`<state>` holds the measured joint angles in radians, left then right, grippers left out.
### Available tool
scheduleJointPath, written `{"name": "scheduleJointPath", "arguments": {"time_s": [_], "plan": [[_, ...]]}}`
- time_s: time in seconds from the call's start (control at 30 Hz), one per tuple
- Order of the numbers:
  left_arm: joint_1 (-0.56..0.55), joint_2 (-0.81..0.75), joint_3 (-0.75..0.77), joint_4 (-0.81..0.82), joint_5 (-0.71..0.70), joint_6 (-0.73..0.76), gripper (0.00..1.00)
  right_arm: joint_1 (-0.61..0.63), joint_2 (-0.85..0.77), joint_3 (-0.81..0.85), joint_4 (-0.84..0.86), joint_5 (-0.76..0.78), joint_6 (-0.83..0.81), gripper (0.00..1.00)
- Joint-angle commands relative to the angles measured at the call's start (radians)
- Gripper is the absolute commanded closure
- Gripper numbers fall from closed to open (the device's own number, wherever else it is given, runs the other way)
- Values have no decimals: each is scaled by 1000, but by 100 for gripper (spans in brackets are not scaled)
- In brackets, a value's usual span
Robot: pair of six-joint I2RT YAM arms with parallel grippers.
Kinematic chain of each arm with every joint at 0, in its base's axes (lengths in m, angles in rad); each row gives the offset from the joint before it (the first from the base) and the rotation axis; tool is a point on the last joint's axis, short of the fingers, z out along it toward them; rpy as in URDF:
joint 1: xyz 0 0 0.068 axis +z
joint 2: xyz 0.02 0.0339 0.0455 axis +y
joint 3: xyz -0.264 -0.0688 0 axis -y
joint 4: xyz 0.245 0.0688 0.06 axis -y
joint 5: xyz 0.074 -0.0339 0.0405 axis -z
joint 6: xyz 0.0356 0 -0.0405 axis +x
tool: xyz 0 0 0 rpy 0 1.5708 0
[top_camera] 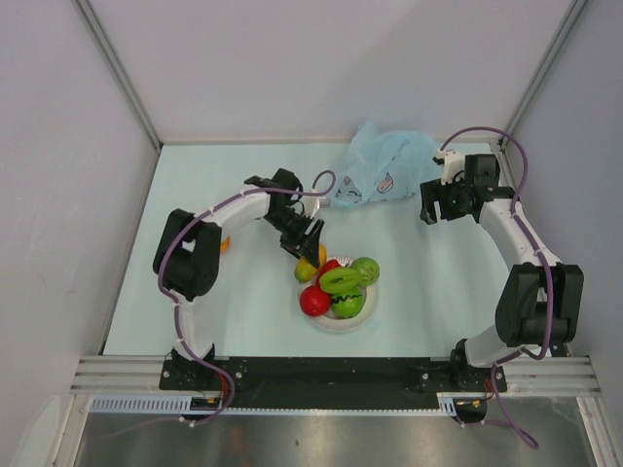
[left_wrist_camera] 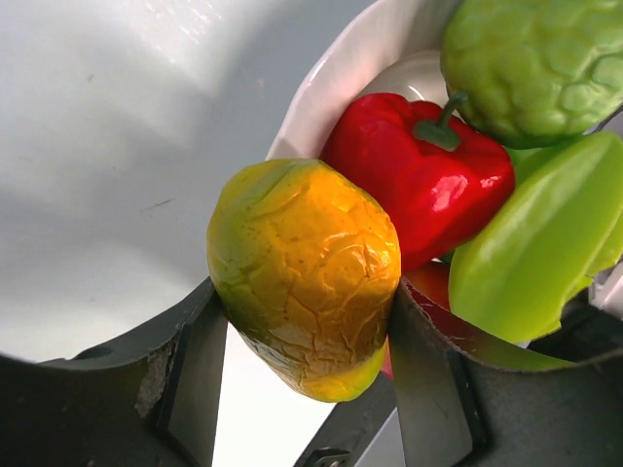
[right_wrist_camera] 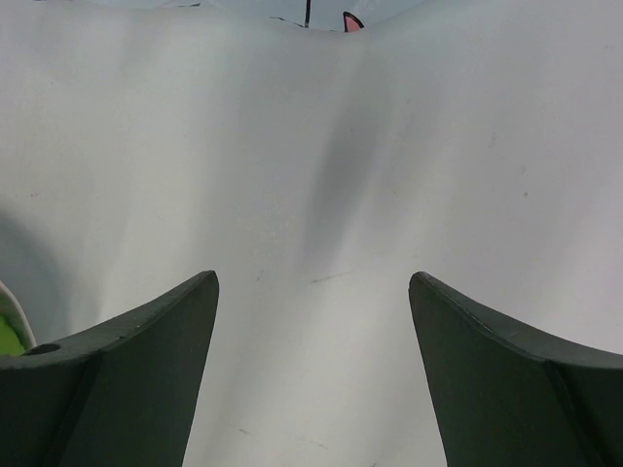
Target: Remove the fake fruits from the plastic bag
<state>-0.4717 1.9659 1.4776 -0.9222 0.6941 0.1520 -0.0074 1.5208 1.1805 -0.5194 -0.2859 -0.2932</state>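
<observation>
The light-blue plastic bag lies crumpled at the back of the table; its printed edge shows at the top of the right wrist view. My left gripper is shut on a yellow-orange fake fruit and holds it at the left rim of the white plate. On the plate lie a red pepper, a bumpy green fruit and a smooth green one. My right gripper is open and empty over bare table, just right of the bag.
The plate with several fruits sits at the table's middle, near the front. A small orange object lies by the left arm's elbow. Walls close in the table at the left, back and right.
</observation>
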Motion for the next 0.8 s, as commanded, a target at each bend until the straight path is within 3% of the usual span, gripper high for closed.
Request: {"name": "scheduleJointPath", "arguments": {"time_s": [0.0, 0.43, 0.77], "plan": [[2, -87, -54, 57, 10, -54, 57, 4, -28, 38, -5, -13, -17, 15], [-4, -101, -91, 98, 84, -104, 6, 4, -33, 31, -2, -25, -15, 15], [1, -131, -92, 92, 10, -97, 0, 4, -48, 13, 7, -27, -12, 15]]}}
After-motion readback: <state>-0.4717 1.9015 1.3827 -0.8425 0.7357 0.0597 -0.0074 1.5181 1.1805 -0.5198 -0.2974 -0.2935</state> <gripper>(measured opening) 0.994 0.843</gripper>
